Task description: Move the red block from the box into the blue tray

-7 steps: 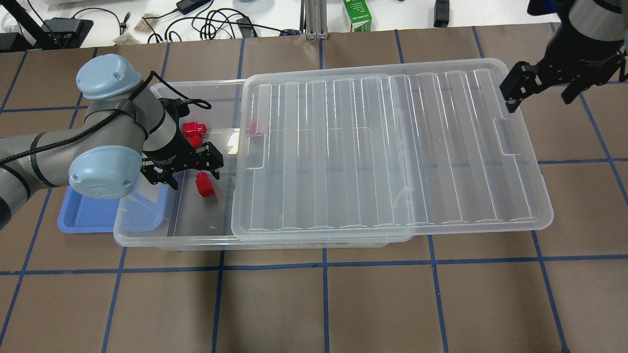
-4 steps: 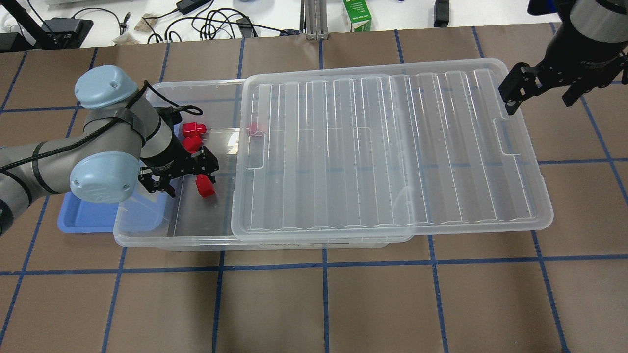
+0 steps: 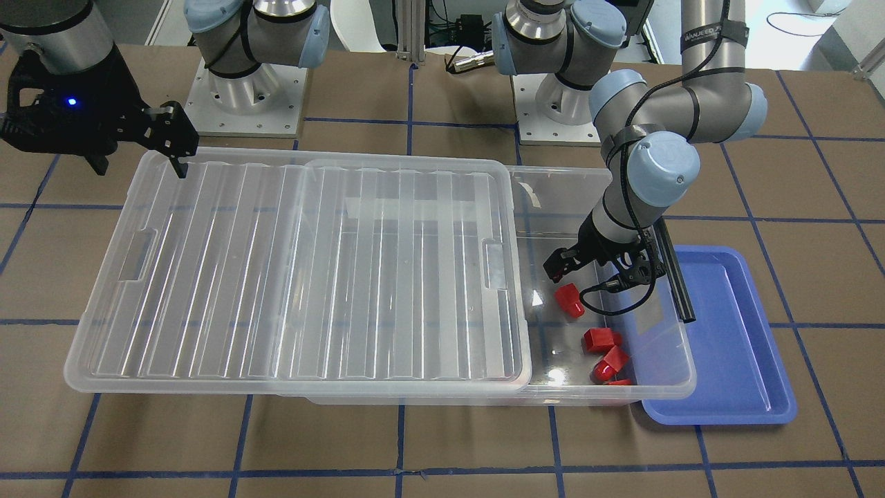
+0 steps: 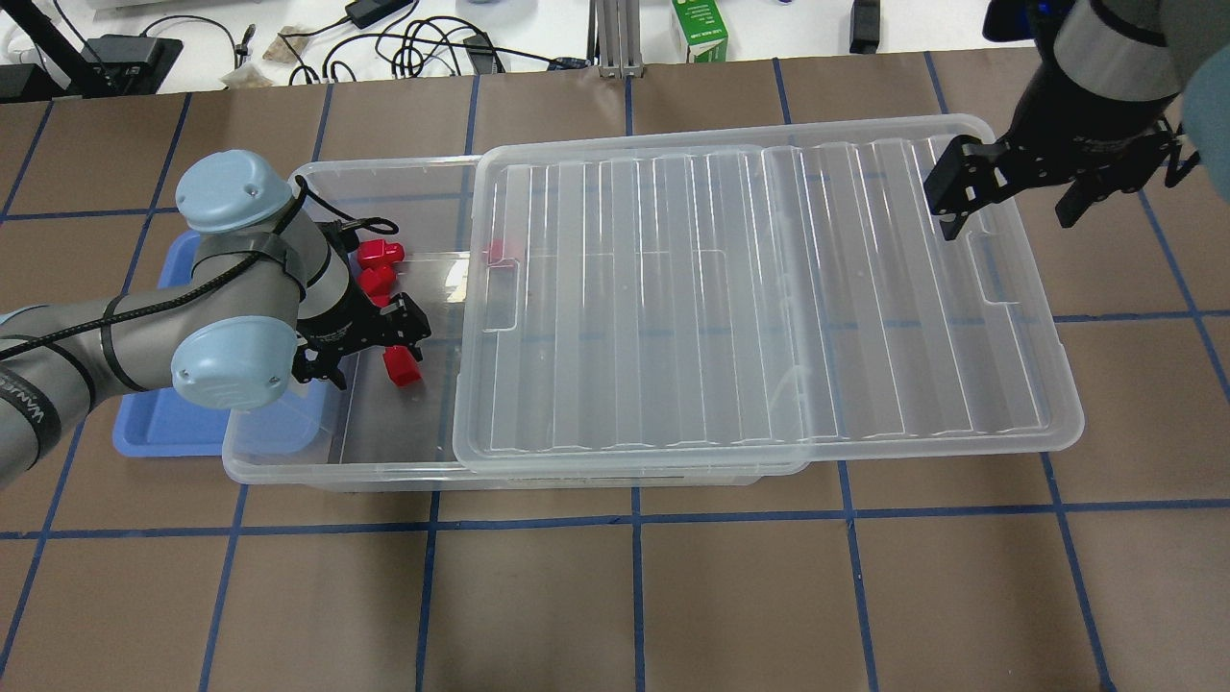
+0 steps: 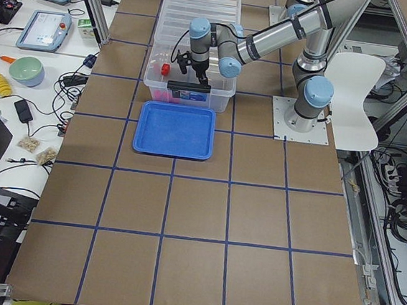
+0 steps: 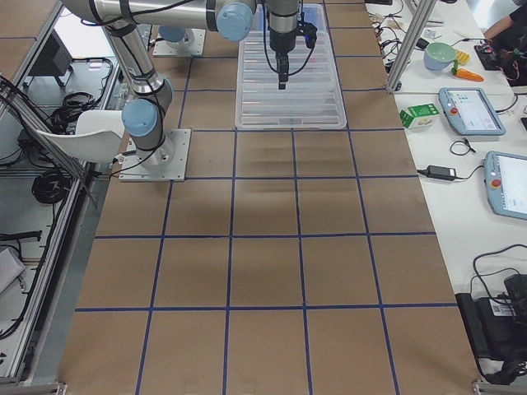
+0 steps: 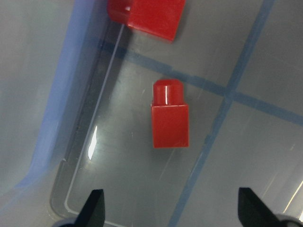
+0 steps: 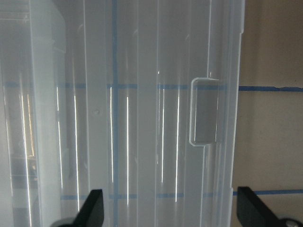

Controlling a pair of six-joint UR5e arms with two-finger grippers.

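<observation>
Pre-grasp: L gripper [image 7: 173,208] apart inside box [image 4: 317,473], red block [image 7: 169,122] at 12 o'clk. Next: descend, clamp. R gripper [image 8: 170,208] apart, moving.

- Left arm [image 3: 698,104]: silver-grey tubes, pale-blue joint caps, strapped black cable.
- Right arm [image 3: 62,41]: black wrist housing, small blue light, possibly an LED.
- Left gripper [image 7: 173,210]: black fingers.

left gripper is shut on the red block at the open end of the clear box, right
Not quite. The left gripper is open, not shut on the red block. The left wrist view shows its fingertips wide apart, with the block lying free on the floor of the box at its open end.
</observation>
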